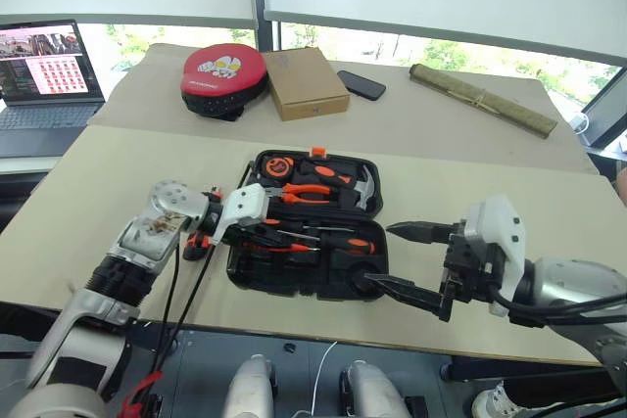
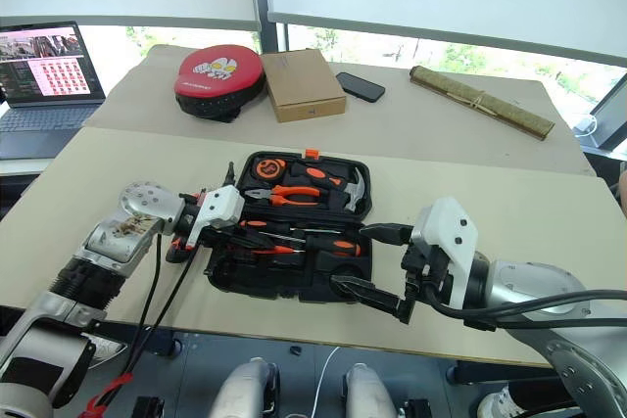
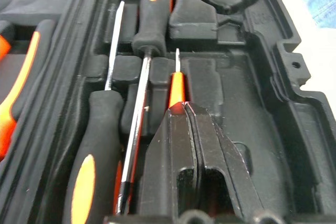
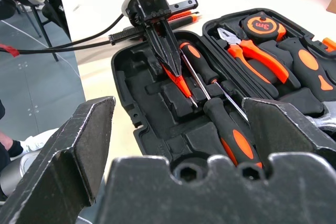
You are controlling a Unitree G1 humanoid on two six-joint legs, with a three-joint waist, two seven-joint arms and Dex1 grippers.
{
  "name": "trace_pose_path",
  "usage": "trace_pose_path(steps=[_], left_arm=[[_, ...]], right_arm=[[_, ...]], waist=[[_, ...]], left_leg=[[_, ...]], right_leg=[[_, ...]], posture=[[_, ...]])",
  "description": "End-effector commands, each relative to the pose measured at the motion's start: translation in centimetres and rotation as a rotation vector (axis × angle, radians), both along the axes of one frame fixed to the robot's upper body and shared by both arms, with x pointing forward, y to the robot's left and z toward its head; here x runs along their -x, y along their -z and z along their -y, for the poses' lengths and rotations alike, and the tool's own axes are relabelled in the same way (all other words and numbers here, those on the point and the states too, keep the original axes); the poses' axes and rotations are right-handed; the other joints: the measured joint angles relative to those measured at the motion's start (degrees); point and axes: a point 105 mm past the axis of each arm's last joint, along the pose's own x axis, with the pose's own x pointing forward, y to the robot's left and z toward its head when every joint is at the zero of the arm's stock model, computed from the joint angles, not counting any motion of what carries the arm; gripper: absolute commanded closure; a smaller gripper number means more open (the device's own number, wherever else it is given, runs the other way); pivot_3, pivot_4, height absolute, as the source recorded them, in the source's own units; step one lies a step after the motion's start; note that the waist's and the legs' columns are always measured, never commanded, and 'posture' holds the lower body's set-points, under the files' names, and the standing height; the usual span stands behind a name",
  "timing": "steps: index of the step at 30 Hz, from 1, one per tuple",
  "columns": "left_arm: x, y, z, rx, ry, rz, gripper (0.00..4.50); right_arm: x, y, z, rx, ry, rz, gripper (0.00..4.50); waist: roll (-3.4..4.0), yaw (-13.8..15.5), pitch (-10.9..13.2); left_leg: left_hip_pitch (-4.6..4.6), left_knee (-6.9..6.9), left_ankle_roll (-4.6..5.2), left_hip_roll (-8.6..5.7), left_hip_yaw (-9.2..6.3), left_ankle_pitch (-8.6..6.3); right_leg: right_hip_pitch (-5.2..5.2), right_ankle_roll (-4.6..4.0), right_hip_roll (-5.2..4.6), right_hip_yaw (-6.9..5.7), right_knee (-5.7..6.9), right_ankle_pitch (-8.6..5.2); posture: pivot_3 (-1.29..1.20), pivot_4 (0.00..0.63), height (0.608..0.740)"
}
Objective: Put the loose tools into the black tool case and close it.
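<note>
Right pincer (image 1: 416,261) spread wide, hovering at the right edge of the black tool case (image 1: 294,276), holding nothing. Left pincer (image 4: 169,61) pinching the small all-orange screwdriver (image 4: 181,85) over the case's near half, beside two long screwdrivers (image 4: 220,114) already slotted. Case lies open mid-tabletop (image 1: 118,163).
</note>
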Motion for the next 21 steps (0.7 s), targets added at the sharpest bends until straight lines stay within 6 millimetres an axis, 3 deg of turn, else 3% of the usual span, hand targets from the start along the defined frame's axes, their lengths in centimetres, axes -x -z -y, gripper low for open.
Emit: trace_pose_path(steps=[1, 14, 21], left_arm=[[-0.4, -0.7, 0.1, 0.020, -0.002, 0.061, 4.45], [-0.7, 1.3, -0.6, -0.012, -0.025, 0.060, 4.45], [-0.6, -0.3, -0.3, 0.041, -0.031, 0.056, 4.45]], right_arm=[[0.1, -0.7, 0.0, -0.011, 0.000, 0.044, 0.00], [-0.1, -0.8, 0.0, -0.026, 0.010, 0.039, 0.00], [-0.2, -0.8, 0.1, -0.031, 0.014, 0.034, 0.00]], waist=[[0.00, 0.02, 0.00], [0.02, -0.02, -0.01], [0.03, -0.06, -0.02]], left_leg=[[0.00, 0.00, 0.00, 0.00, 0.00, 0.00], [0.02, 0.00, 0.00, 0.00, -0.01, 0.00], [0.03, 0.00, 0.00, 0.00, -0.01, 0.00]], right_leg=[[0.00, 0.00, 0.00, 0.00, 0.00, 0.00], [0.02, 0.00, 0.00, 0.00, 0.00, 0.00], [0.02, 0.00, 0.01, 0.00, 0.01, 0.00]], posture=[[0.00, 0.150, 0.740], [0.00, 0.150, 0.740], [0.00, 0.150, 0.740]])
